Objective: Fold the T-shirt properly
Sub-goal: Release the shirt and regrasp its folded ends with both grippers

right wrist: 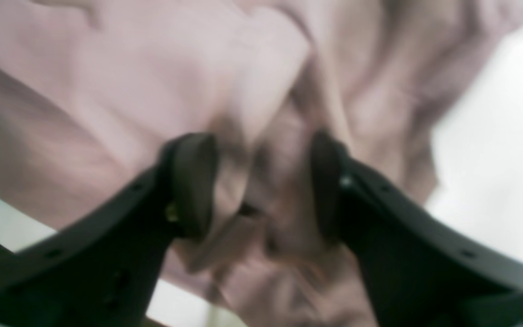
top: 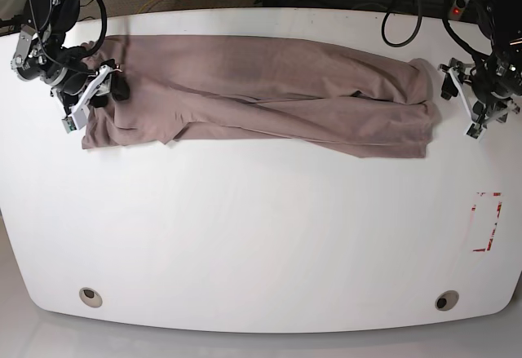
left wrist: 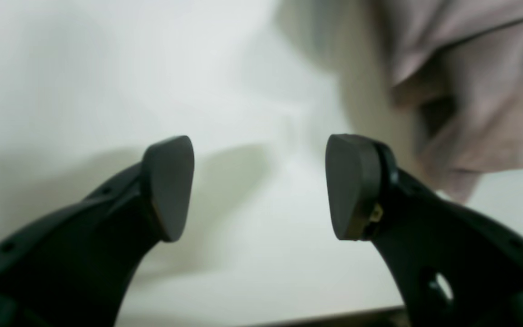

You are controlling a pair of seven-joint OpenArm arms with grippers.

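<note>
The dusty mauve T-shirt (top: pixel 269 89) lies as a long folded band across the far part of the white table (top: pixel 261 227). At the shirt's left end in the base view, my right gripper (top: pixel 102 89) is open. The right wrist view shows rumpled folds of the T-shirt (right wrist: pixel 152 81) between the spread jaws of that gripper (right wrist: pixel 261 181). My left gripper (top: pixel 483 105) hangs just off the shirt's other end. In its wrist view it (left wrist: pixel 259 186) is open over bare table with nothing between its fingers, and the T-shirt (left wrist: pixel 484 81) edge is at the upper right.
A red-outlined rectangle (top: pixel 487 221) is marked on the table near its right edge. Two round holes (top: pixel 90 297) (top: pixel 446 300) sit near the front corners. Cables run behind the table's far edge.
</note>
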